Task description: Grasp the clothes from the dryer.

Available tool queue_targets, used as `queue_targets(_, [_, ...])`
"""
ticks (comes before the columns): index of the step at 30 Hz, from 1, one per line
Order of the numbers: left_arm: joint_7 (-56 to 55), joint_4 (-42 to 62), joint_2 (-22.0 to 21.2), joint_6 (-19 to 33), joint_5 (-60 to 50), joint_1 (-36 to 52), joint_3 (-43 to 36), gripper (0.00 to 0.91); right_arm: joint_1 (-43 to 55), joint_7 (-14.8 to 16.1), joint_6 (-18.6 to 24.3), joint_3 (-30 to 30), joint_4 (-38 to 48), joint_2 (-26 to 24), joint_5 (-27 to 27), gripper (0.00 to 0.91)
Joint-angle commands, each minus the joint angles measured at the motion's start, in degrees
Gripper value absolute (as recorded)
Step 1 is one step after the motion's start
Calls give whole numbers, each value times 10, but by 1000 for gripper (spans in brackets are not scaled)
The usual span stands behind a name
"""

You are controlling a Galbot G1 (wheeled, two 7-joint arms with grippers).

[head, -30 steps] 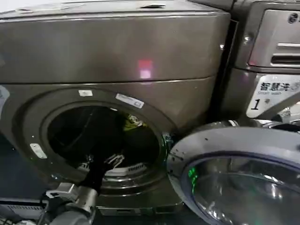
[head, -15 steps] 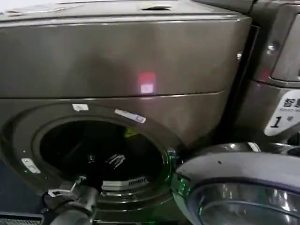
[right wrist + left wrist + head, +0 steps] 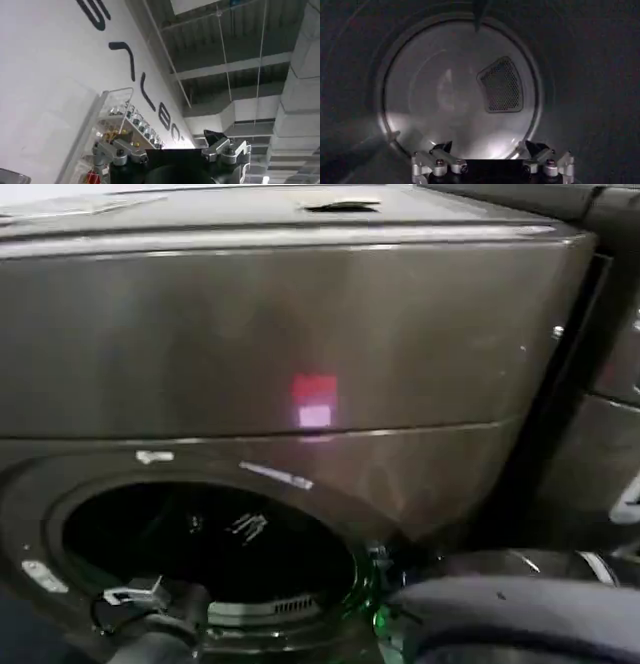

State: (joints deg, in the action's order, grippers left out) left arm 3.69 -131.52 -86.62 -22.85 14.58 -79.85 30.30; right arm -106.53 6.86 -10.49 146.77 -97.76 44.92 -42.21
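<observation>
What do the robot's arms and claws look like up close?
The left arm is a dark grey rounded tube with a pale bracket and black cable near the wrist. The left claw has black finger stubs on silver metal brackets with round bolts, fixed to a black base. The right claw is built the same: silver bolted brackets, black base.

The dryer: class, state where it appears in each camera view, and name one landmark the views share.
Head view: the dryer spans the frame, round mouth lower left.
Left wrist view: inside its drum, mesh vent on the rear wall.
Right wrist view: a lettered white wall and ceiling instead.
Shared landmark: the drum.
</observation>
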Motion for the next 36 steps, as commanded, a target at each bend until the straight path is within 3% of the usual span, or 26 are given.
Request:
queue_targets(1, [0,1,0,0,0,0,-1,907,0,-1,0,2,1,0,0,907])
queue_targets(15, [4,20,-1,12,-5,8,4,907,7,-6,-4,-10,-2,0,5,907])
queue_targets(19, [4,52,-5,12,0,39,9,907,8,6,-10,-7,4,-2,47,907])
queue_targets(36, [6,390,17,66,16,347,-3,907,-16,14,-7,14,-9,1,70,907])
